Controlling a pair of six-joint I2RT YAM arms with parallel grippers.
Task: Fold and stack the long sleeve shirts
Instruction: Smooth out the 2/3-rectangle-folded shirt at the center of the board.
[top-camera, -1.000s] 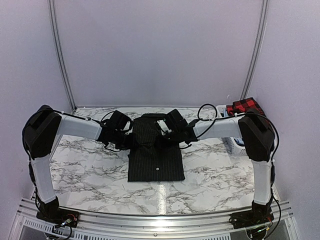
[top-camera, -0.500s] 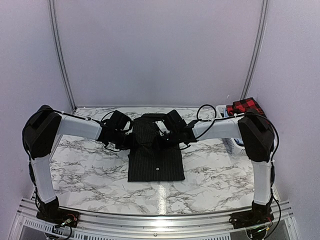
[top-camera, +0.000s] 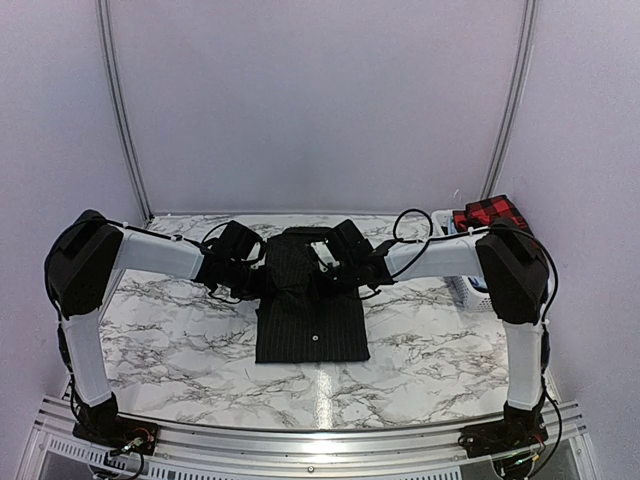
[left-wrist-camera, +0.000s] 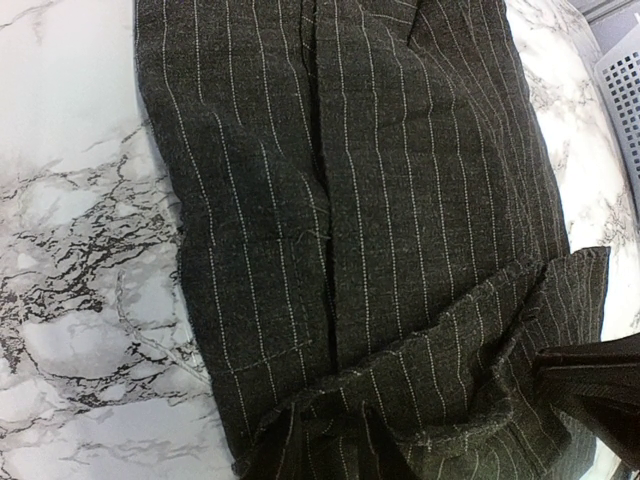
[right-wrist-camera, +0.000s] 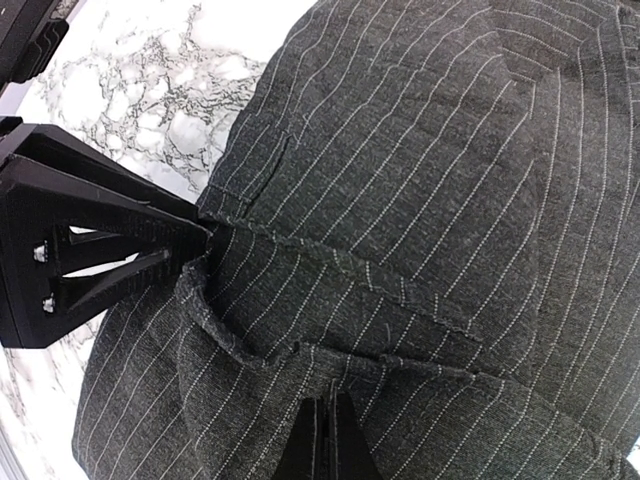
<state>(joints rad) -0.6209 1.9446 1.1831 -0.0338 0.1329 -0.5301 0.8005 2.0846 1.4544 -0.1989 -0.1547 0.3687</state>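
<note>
The left gripper (right-wrist-camera: 196, 236) is part open at the black pinstriped shirt (top-camera: 310, 320). In the right wrist view its black fingers reach to a raised fold at the cloth's edge. In the top view it sits at about 10 o'clock on the shirt, at the shoulder, with its arm reaching in from 9 o'clock.

The right gripper (right-wrist-camera: 322, 435) looks clamped on that shirt. Its own two fingers stand pressed together at the 6 o'clock edge of its wrist view, with bunched pinstriped cloth rising around them. In the top view it is at about 1 o'clock on the shirt, beside the collar, and its arm comes in from 3 o'clock. The two grippers are close together across the shirt's upper part.

The black pinstriped shirt lies in the middle of the marble table (top-camera: 170, 340) as a narrow dark rectangle. Its collar points to 12 o'clock, its straight lower edge to 6 o'clock, and its buttons run up the centre.

The red-and-black checked shirt (top-camera: 490, 213) is well apart, at about 2 o'clock from the black one. It sits on top of the white lattice basket (top-camera: 468, 290) at the table's right edge, partly behind the right arm.
</note>
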